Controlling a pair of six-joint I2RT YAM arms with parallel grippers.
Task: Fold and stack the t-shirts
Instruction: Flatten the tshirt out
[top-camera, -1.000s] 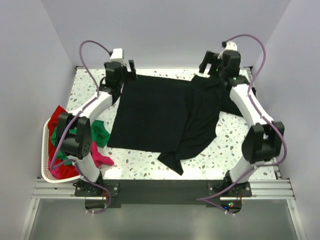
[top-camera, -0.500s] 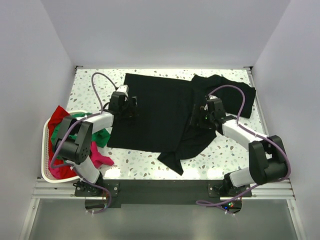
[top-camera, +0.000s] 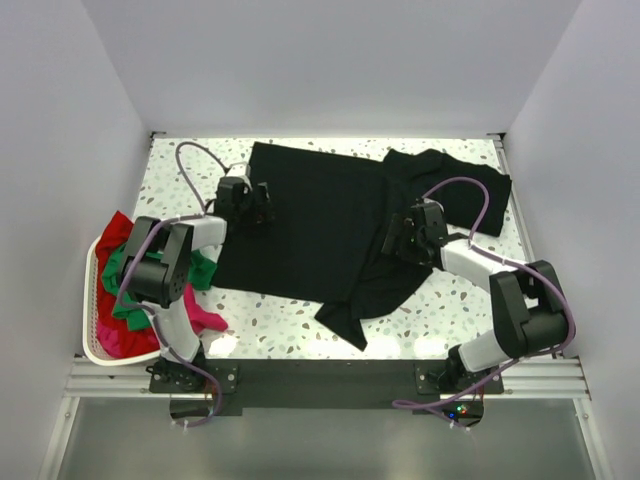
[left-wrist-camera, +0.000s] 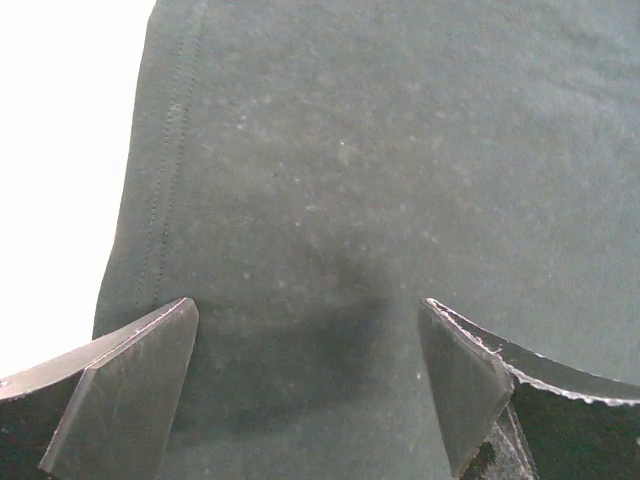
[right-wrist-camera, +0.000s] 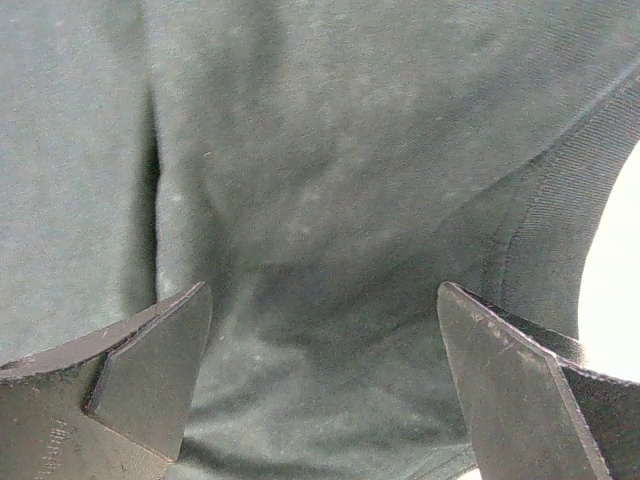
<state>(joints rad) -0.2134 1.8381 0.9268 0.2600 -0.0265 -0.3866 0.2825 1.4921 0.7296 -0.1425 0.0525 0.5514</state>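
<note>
Jaws wide apart on both arms, nothing held.
Left gripper (top-camera: 262, 204) hovers over the left edge of the black shirt (top-camera: 310, 225), right gripper (top-camera: 392, 236) over its rumpled right; it lies spread on the table (top-camera: 455, 300), colored shirts (top-camera: 115, 232) heaped in the basket (top-camera: 88, 320).

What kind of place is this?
Probably a robotics test booth: plain white walls close around a speckled table, two robot arms bolted at its edge, a black t-shirt spread out and a white basket of coloured shirts.

A black t-shirt (top-camera: 310, 230) lies spread out, right side rumpled; green, red, magenta shirts (top-camera: 118, 232) heaped at left.
</note>
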